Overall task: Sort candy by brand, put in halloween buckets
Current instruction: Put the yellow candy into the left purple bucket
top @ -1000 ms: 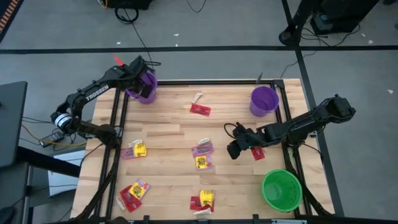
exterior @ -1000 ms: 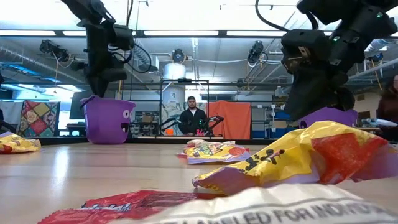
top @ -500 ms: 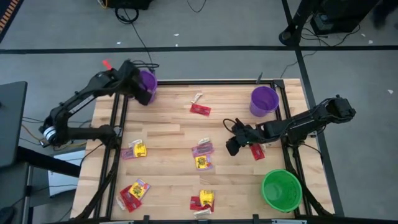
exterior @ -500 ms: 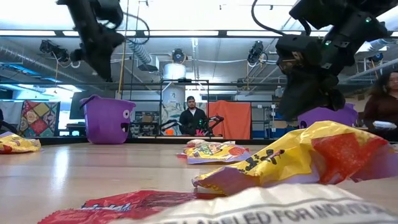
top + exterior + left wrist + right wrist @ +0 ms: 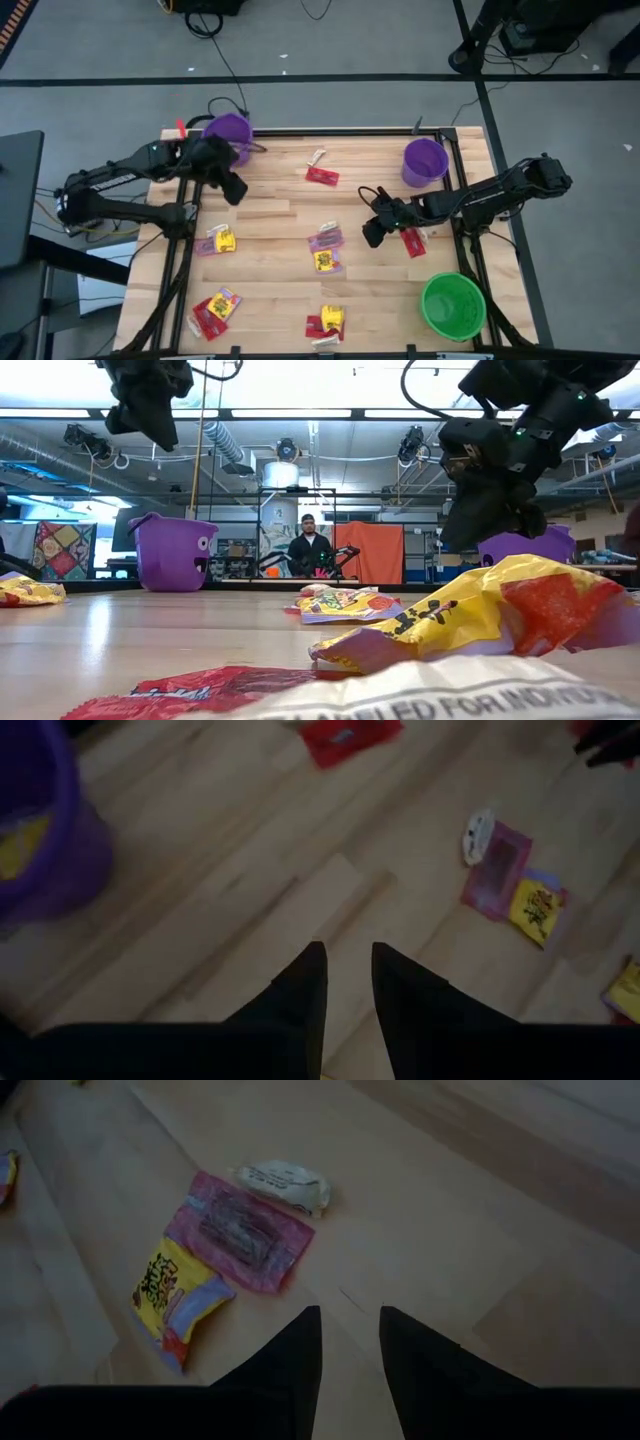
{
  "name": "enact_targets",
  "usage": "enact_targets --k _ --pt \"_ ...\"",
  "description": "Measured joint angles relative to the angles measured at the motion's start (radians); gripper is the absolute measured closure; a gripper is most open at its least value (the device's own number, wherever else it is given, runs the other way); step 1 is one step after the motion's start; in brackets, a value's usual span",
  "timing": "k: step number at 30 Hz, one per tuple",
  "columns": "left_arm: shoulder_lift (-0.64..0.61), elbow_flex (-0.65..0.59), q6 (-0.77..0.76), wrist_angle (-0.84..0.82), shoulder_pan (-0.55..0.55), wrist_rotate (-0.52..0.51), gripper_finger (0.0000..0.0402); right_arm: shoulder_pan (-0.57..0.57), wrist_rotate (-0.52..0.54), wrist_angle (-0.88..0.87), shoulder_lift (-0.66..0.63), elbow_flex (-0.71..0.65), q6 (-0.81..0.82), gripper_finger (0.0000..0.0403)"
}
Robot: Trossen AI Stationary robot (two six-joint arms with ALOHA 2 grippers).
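Most of the candy is not in a bucket yet, so I think the job is only just begun.

From the high view, the left gripper (image 5: 233, 190) hangs over the table (image 5: 270, 215), just beside the purple bucket (image 5: 228, 130) at the far left corner. A red sweet (image 5: 322, 176) lies off to its side, well apart. A yellow sweet (image 5: 223, 241) lies nearer the front edge. The right gripper (image 5: 370, 233) hangs near the middle of the table. A pink and yellow pile (image 5: 325, 250) lies just beside it. Another red sweet (image 5: 412, 243) lies close on its other side. The second purple bucket (image 5: 425, 160) and the green bucket (image 5: 452, 305) stand farther off. More candy lies by the front edge: a red bunch (image 5: 214, 311) and a yellow and red bunch (image 5: 326, 321).

From the low view, both arms are up off the table. Big yellow and red wrappers (image 5: 500, 615) fill the front. A person (image 5: 308, 552) sits far back in the room.

From the left wrist view, the left gripper's fingers (image 5: 306, 990) are a little apart and hold nothing. The purple bucket (image 5: 40, 840) is near, and something yellow shows inside it. So some candy may be sorted.

From the right wrist view, the right gripper's fingers (image 5: 296, 1355) are a little apart and empty. A pink sweet (image 5: 238, 1228), a white sweet (image 5: 284, 1184) and a yellow sweet (image 5: 172, 1295) lie just ahead.
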Motion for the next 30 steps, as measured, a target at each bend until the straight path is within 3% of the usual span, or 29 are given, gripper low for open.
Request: enact_targets --k 7,20,25,30 --pt "0.009 -0.018 -0.229 0.007 -0.244 -0.101 0.0316 -0.022 0.004 0.01 0.0 0.0 -0.027 0.0286" --pt "0.01 -0.292 -0.806 0.2 -0.711 -0.071 0.0316 -0.031 0.029 0.01 0.0 0.0 -0.02 0.0286" --pt "0.01 -0.354 -0.949 0.16 -0.81 -0.052 0.0316 -0.04 0.028 0.01 0.0 0.0 -0.048 0.0286" --pt "0.01 -0.4 -1.045 0.084 -0.816 -0.045 0.0316 -0.072 0.025 0.011 0.0 0.0 -0.074 0.0286"
